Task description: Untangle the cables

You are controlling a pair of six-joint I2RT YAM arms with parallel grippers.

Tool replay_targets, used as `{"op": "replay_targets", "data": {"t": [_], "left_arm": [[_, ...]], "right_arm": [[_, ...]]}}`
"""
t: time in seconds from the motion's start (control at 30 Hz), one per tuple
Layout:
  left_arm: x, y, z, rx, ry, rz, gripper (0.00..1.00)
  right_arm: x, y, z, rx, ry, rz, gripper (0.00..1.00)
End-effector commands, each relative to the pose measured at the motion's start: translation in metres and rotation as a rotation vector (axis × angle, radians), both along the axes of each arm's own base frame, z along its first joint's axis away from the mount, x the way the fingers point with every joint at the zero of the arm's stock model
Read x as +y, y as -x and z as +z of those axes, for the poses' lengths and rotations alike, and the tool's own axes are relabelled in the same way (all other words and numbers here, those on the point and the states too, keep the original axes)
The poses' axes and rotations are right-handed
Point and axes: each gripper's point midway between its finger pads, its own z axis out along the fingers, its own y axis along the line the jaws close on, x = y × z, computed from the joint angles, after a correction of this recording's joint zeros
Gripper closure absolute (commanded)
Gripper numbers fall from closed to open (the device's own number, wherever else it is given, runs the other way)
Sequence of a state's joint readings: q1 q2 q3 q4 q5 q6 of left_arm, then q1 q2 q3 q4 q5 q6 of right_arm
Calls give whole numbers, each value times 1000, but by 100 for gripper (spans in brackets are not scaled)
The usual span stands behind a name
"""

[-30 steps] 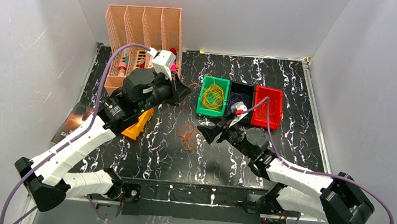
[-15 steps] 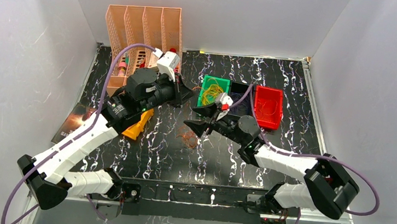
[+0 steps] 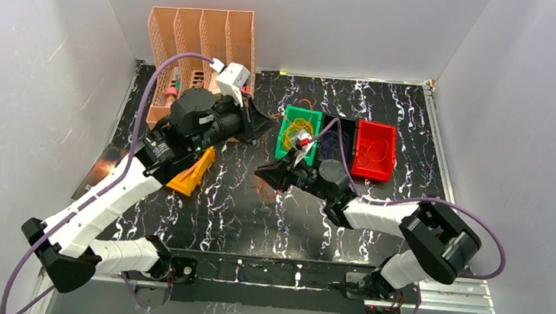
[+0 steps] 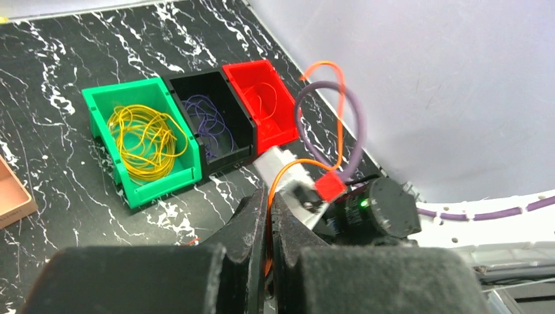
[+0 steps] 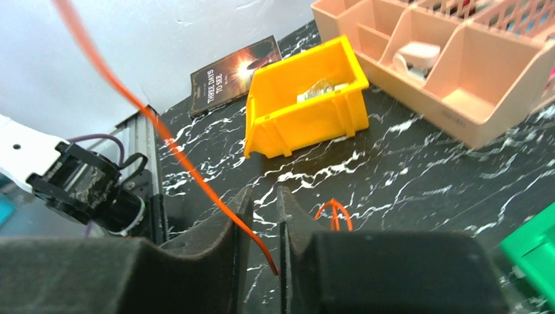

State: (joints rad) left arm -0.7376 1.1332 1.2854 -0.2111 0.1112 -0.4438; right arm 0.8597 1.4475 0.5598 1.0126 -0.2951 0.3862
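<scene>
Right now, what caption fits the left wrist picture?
Left gripper pinches a thin orange wire loop, facing green, black and red plastic bins.

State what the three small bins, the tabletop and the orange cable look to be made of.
The green bin, black bin and red bin: likely moulded hard plastic, semi-gloss, judging by solid colour and thin even walls. The tabletop: black marble-look surface with white veins, perhaps printed laminate, with a slight sheen. The orange cable: thin flexible wire, seemingly plastic-sheathed, since it holds smooth springy loops.

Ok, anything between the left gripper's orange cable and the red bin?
Yes: between the left gripper holding the orange cable and the red bin, the right arm's wrist camera and lilac cord hang over the green and black bins.
</scene>
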Motion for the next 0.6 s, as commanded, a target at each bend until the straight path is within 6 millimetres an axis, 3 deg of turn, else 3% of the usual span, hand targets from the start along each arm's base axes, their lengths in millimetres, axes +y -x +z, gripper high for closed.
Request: {"op": "replay_targets", "data": {"t": [0.0, 0.13, 0.57], "left_arm": [[12, 3, 43, -72, 63, 39, 100], [19, -2, 63, -111, 58, 77, 100], [30, -17, 112, -242, 4, 139, 100]], "right_arm": [[4, -1, -14, 142, -33, -16, 76], [5, 4, -43, 236, 14, -3, 85], [-26, 21, -96, 321, 134, -60, 85]]}}
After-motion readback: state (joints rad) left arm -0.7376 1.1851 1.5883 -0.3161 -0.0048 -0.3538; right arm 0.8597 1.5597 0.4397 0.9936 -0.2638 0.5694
